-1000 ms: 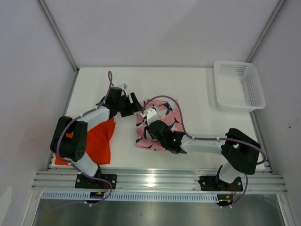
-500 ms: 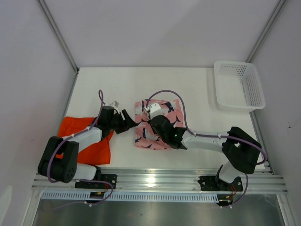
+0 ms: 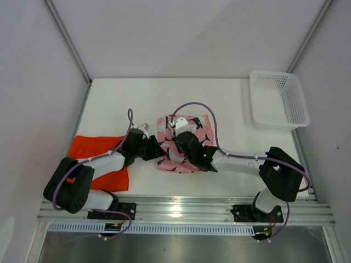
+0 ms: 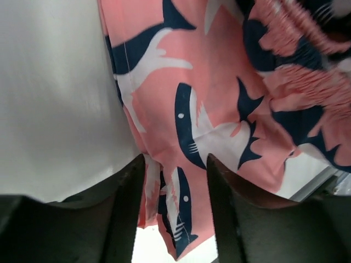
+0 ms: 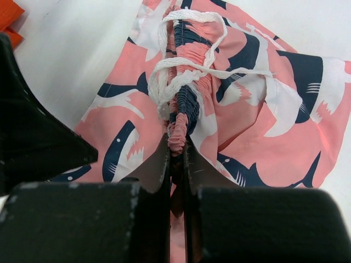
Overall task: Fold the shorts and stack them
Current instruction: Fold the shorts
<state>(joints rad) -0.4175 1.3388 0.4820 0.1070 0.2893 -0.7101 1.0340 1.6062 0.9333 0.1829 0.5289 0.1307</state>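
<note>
The pink shorts [image 3: 200, 125] with the navy-and-white fish print lie bunched at mid-table. My right gripper [image 3: 174, 143] is shut on their gathered waistband [image 5: 184, 104], just below the white drawstring [image 5: 181, 71]; in the right wrist view the gripper [image 5: 178, 147] pinches the ruffled band. My left gripper [image 3: 160, 149] sits at the shorts' left edge. In the left wrist view the gripper [image 4: 175, 161] stands open, its jaws apart, with a hem of the pink shorts [image 4: 219, 98] hanging between them. The orange shorts [image 3: 90, 147] lie flat at the left, partly under the left arm.
A white mesh basket [image 3: 255, 104] stands at the back right corner of the white table [image 3: 219, 98]. Metal rails run along the near edge, and walls close in the left and right sides.
My left gripper has moved toward the near edge along the pink shorts' left side, and its jaws have narrowed around the hem. The right gripper shifted slightly back, still gripping the waistband.
</note>
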